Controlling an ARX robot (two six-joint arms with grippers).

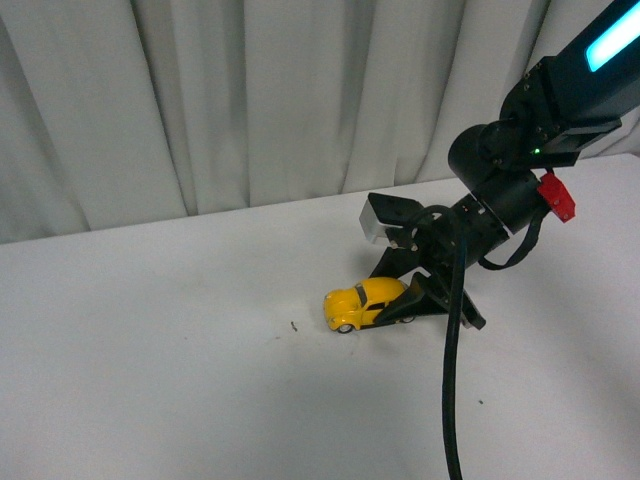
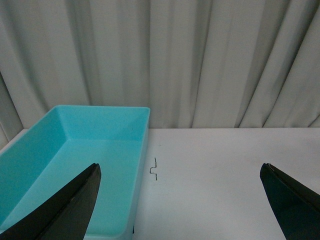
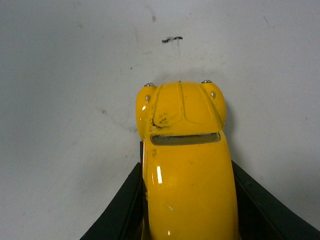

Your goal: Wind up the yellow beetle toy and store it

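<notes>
The yellow beetle toy (image 1: 362, 303) stands on its wheels on the white table (image 1: 150, 380), nose pointing left. My right gripper (image 1: 405, 303) is shut on its rear half, black fingers pressed against both flanks. In the right wrist view the yellow beetle toy (image 3: 184, 160) fills the middle, hood and headlights pointing away, with a black finger (image 3: 122, 205) on each side. My left gripper (image 2: 180, 200) is open, its two dark fingertips (image 2: 75, 205) far apart above bare table with nothing between them. It does not show in the front view.
A turquoise open bin (image 2: 45, 165) sits on the table by my left gripper, next to a small bent wire (image 2: 155, 168). A dark speck (image 1: 292, 325) lies ahead of the car. Grey curtains (image 1: 250, 100) hang behind the table.
</notes>
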